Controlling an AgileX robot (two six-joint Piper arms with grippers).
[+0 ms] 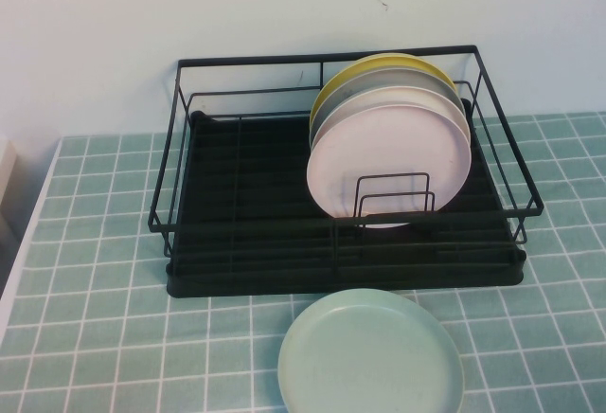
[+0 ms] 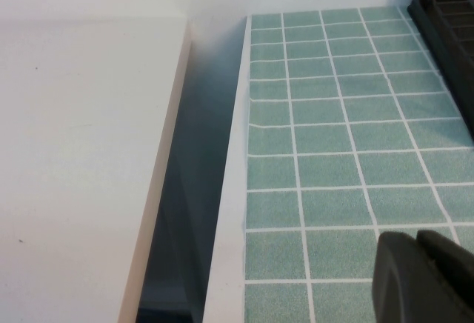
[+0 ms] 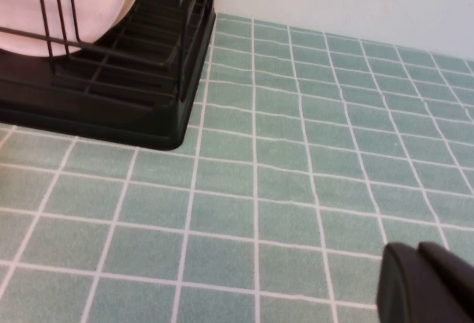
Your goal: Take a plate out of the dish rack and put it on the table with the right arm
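The right gripper (image 3: pixel 429 286) is showing only as a dark tip at the edge of its own wrist view, hanging above bare tiles beside a corner of the rack; whether its fingers are apart or together cannot be told. The left gripper (image 2: pixel 426 278) is likewise showing only a dark tip in its wrist view, hanging over tiles near the table's edge, and its fingers cannot be judged either. Neither gripper is appearing in the high view.

The table (image 1: pixel 95 271) is lying flat under everything, tiled pale green with white grout. In the left wrist view a white surface (image 2: pixel 74 152) is sitting beside it, parted from it by a dark gap.

The dish rack (image 1: pixel 246 195) is standing on the table against the pale wall (image 1: pixel 189 6). Several plates are standing on edge in its right half, a pale pink plate (image 1: pixel 388 162) foremost, grey ones behind it, and a yellow plate (image 1: pixel 379 62) rearmost.

The plate (image 1: pixel 371 356), mint green, is lying flat on the table just in front of the rack, right of centre, apart from both grippers.
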